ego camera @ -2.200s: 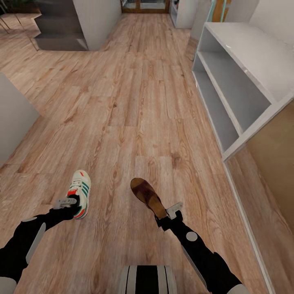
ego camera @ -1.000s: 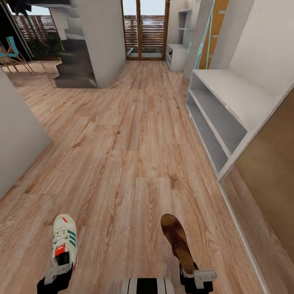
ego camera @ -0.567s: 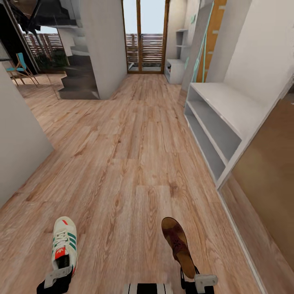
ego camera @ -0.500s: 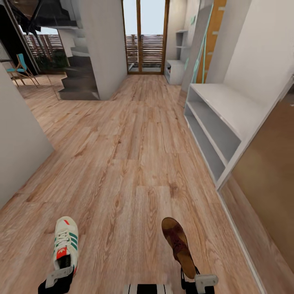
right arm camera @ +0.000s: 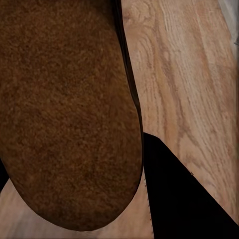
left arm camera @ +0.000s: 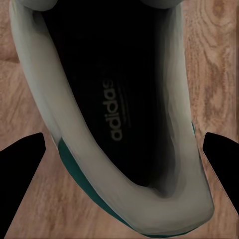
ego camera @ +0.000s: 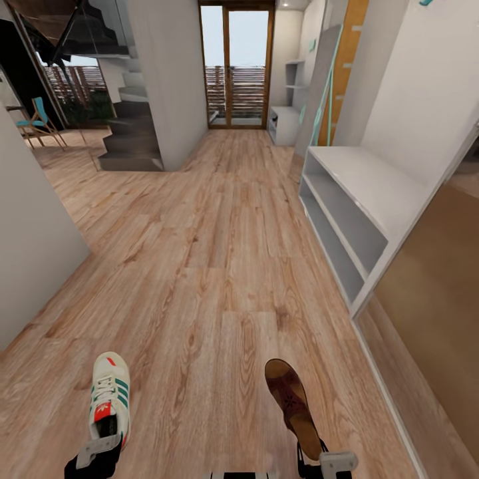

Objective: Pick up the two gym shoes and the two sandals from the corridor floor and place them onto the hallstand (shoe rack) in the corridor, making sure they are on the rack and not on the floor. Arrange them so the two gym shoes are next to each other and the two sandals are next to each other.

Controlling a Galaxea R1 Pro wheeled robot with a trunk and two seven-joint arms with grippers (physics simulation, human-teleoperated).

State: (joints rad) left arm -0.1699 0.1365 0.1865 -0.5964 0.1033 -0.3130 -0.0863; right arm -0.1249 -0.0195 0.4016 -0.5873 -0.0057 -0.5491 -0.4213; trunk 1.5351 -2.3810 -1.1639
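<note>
At the lower left of the head view I see one gym shoe [ego camera: 110,402] gripped at its heel by my left gripper [ego camera: 98,451], long axis running up the frame, toe pointing away from me. Lower centre-right, a sandal [ego camera: 292,406] is clamped at its heel by my right gripper [ego camera: 326,462], toe also away, leaning slightly left. Both hang over the corridor floor [ego camera: 213,266]. The hallstand [ego camera: 372,193] stands at the right edge, well apart from both.
</note>
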